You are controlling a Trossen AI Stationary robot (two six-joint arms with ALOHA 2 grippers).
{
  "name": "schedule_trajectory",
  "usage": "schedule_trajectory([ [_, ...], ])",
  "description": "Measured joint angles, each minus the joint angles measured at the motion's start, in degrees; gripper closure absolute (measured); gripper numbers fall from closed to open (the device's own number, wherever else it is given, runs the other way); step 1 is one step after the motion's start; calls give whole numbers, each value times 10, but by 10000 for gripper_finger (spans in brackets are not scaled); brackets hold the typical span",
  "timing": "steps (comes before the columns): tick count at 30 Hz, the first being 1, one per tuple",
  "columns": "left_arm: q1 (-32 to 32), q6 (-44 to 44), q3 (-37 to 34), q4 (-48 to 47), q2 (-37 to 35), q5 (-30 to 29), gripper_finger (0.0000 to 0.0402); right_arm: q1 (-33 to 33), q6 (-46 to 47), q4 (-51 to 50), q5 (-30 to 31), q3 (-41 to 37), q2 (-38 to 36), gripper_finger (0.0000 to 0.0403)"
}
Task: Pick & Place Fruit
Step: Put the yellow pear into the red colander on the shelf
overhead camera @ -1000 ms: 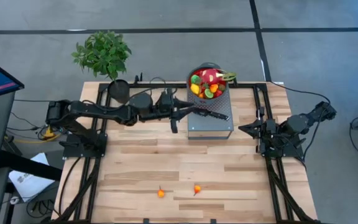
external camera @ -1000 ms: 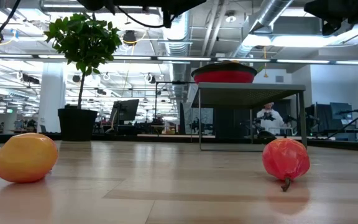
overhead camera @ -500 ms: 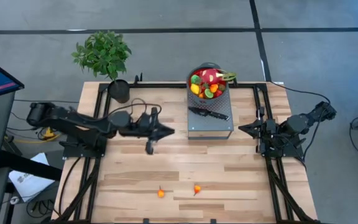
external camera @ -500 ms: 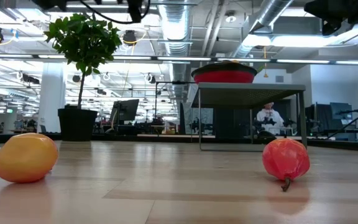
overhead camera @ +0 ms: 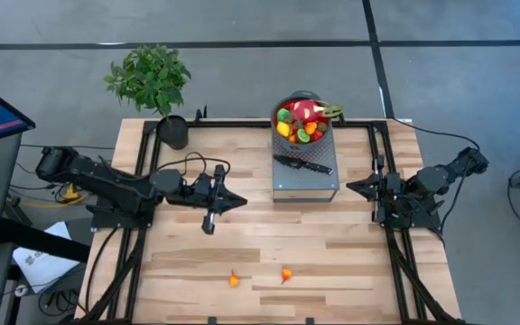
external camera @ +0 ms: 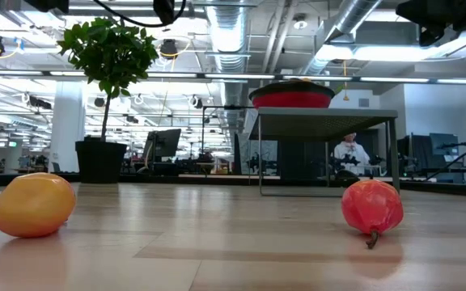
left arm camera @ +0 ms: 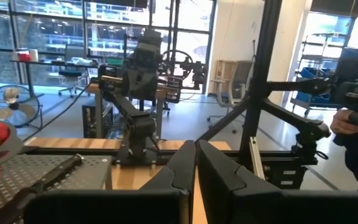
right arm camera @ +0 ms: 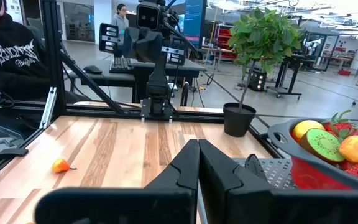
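From above, the fruit heaped in my red bowl (overhead camera: 303, 121) is too small to sort: I make out the dragon fruit (overhead camera: 307, 111) near the bowl's rim, but the rest blur into specks of colour. The two fruits (overhead camera: 234, 280) lying well apart from the bowl are mere orange dots. At table height the bowl shows only its rim and red side above the grey stand (external camera: 327, 117); its contents are hidden. Through my left wrist camera the bowl is cut off by the edge, and my right wrist camera crops it too. The knife (overhead camera: 303, 164) beside the bowl lacks visible detail.
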Motion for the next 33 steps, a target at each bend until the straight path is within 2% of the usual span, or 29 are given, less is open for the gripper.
schedule_trajectory([
  [27, 2, 1, 0, 4, 0, 1, 392, 0, 0, 0, 0, 0, 0, 403],
  [33, -3, -93, 0, 8, 0, 2, 392, 0, 0, 0, 0, 0, 0, 403],
])
